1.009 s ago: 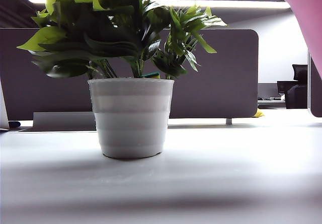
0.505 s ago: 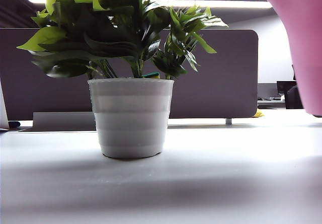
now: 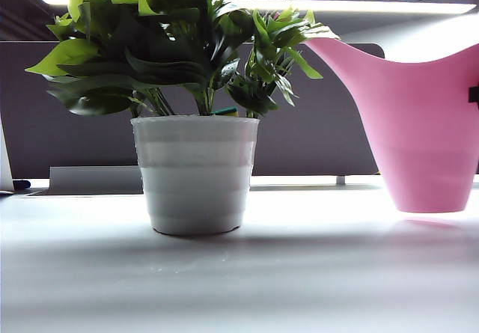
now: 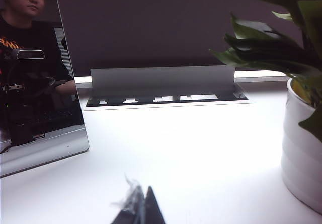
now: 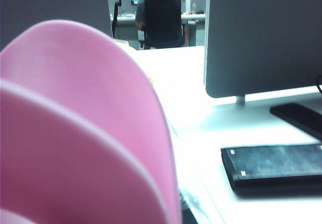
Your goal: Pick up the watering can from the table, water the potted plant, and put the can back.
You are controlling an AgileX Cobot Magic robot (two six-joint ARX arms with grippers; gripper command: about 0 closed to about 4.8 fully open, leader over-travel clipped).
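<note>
The potted plant [image 3: 196,172], leafy green in a white ribbed pot, stands on the white table [image 3: 299,273] left of centre. The pink watering can [image 3: 419,138] is upright at the right, its base at or just above the tabletop and its spout reaching left to the outer leaves. In the right wrist view the watering can [image 5: 75,133] fills much of the left half of the picture. My right gripper [image 5: 187,215] shows only as a dark sliver beside it and grips it. My left gripper [image 4: 143,206] hovers low over the table, shut and empty, left of the pot [image 4: 302,153].
A grey partition [image 3: 322,123] runs behind the table. A leaning reflective panel [image 4: 37,83] and a cable slot with a raised flap [image 4: 166,99] lie beyond the left gripper. A monitor [image 5: 261,38] and a flat black device [image 5: 271,166] sit beyond the can.
The watering can has come down from the top right corner and swung upright, now low beside the plant. The plant and left gripper have not moved.
</note>
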